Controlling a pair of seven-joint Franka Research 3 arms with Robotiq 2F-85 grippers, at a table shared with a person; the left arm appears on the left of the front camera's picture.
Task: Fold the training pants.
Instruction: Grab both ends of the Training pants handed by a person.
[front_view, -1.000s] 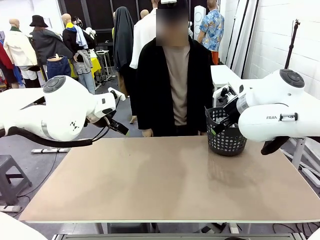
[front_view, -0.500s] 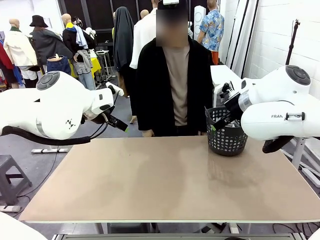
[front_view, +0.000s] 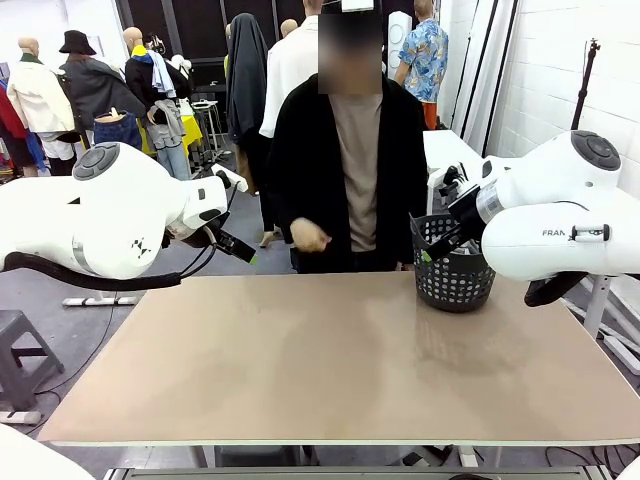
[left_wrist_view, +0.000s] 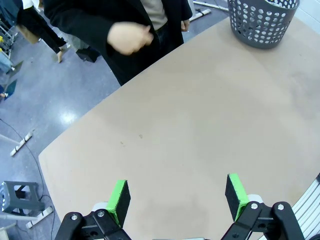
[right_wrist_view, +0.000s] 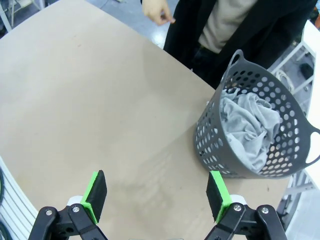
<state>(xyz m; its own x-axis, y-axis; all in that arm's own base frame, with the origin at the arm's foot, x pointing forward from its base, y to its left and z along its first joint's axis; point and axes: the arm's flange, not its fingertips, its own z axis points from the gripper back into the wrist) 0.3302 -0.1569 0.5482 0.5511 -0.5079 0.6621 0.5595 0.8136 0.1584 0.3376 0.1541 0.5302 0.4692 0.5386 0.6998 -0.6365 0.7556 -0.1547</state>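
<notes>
Training pants (right_wrist_view: 250, 125) were seen bunched into a light grey heap inside the black perforated basket (right_wrist_view: 220, 137). The basket stood on the bench (front_view: 320, 360) toward 2 o'clock in the front view, near the far right corner. No part of the fabric was spread on the bench surface, and no fold could be made out in the heap. The task was therefore judged to be at its very start, with nothing done toward folding.

The left claw (left_wrist_view: 177, 192) was held spread wide above bare bench, its green pads well apart and nothing between them. In its wrist view the basket lay far off at 1 o'clock. The right claw (right_wrist_view: 156, 192) was likewise spread wide and empty, hovering over the bench with the basket at 3 o'clock in its own view, near but not touched. The person's hand (front_view: 308, 237) was raised at the far edge of the bench, at 12 o'clock in the front view, loosely closed, with nothing discernible in it.

Everything was judged to be left: the pants had to be taken out of the basket, laid flat on the open middle of the bench, smoothed, and only then folded. Whether the removal would fall to the person or to a claw could not be told.
</notes>
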